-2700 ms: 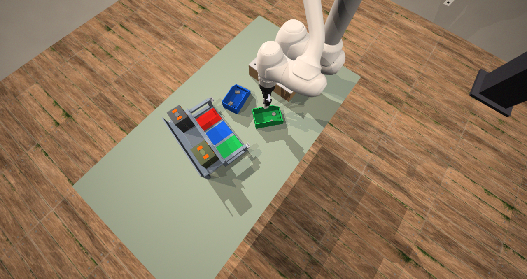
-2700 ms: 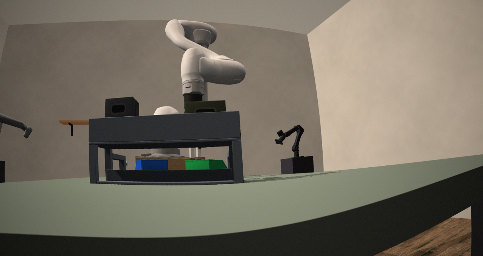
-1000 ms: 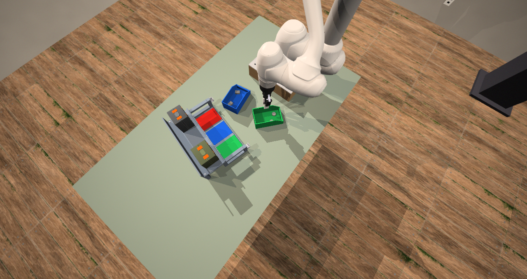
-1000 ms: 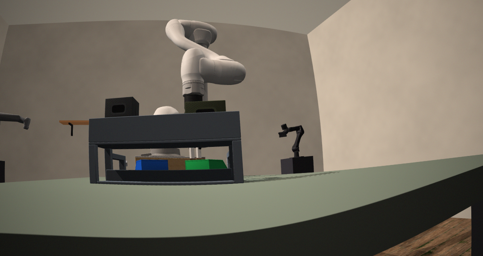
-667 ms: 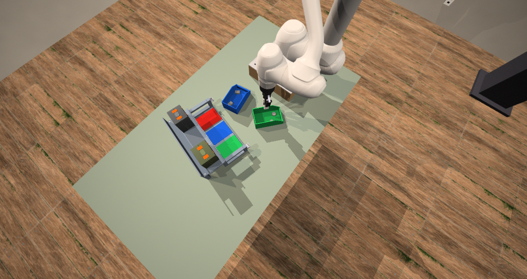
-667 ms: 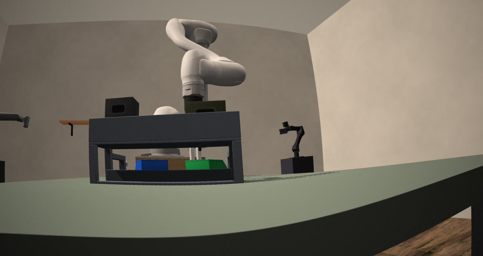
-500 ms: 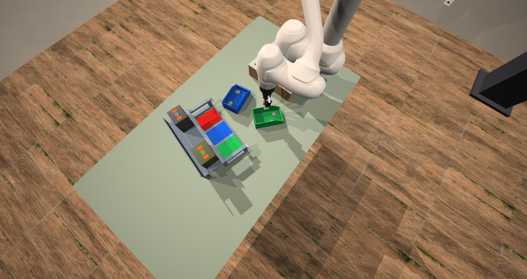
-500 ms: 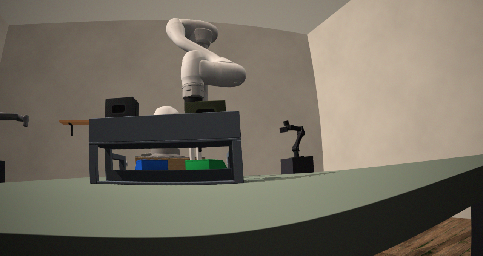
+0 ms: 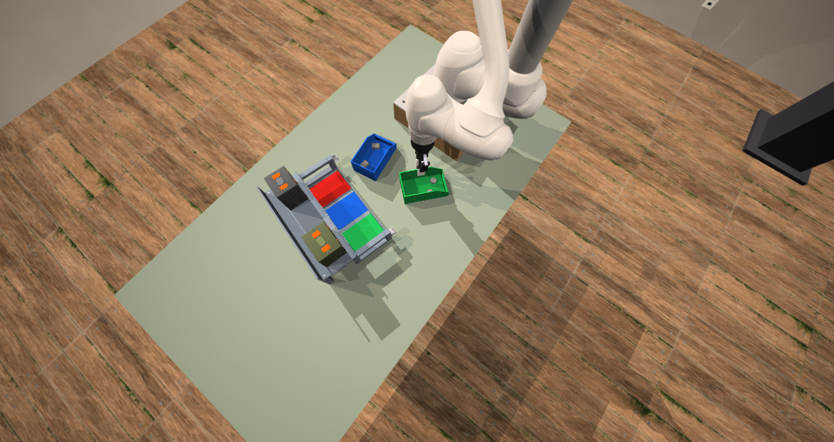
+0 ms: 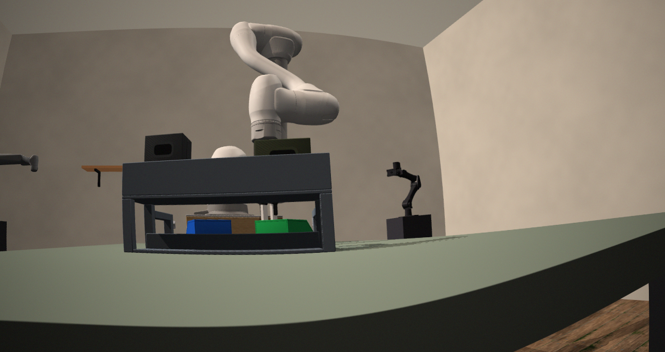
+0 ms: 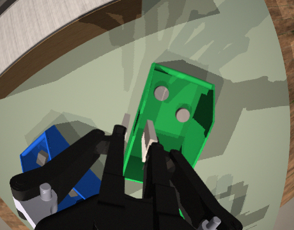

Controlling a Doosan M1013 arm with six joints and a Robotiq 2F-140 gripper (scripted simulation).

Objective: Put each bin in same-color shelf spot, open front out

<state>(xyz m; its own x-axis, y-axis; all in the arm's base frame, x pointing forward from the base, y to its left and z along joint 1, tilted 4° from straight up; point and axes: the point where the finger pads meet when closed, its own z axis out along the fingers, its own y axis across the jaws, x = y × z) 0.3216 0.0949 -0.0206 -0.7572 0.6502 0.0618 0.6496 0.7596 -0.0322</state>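
Wood-plank floor (image 9: 145,165) surrounded the pale green worktop (image 9: 221,323) (image 10: 232,294) (image 11: 86,108); beige wall (image 10: 534,131) at one side. Small black arm (image 10: 411,185) stood on a dark block (image 10: 409,227) in the background.

White arm (image 9: 489,98) (image 10: 309,101) reached down over the green bin (image 9: 417,190) (image 10: 279,227) (image 11: 166,126). End effector (image 9: 422,171) (image 10: 268,217) (image 11: 136,126) was partly open, fairly narrow, fingers astride one long wall: one outside, one inside. Gaps showed beside the wall in the wrist view, so no grip on it.

Green bin sat on the worktop, off the shelf, with two round grey parts (image 11: 172,104) inside. Blue bin (image 9: 380,158) (image 10: 208,227) (image 11: 54,138) also on the worktop, between green bin and shelf unit (image 9: 325,220) (image 10: 227,177), holding two grey blocky parts (image 9: 370,154).

Red mark (image 9: 330,188), blue mark (image 9: 346,210) and green mark (image 9: 362,232) lay in a row on the shelf, all uncovered. Dark box (image 9: 289,191) (image 10: 164,152) and olive box (image 9: 323,246) (image 10: 295,146) stood on the top board.
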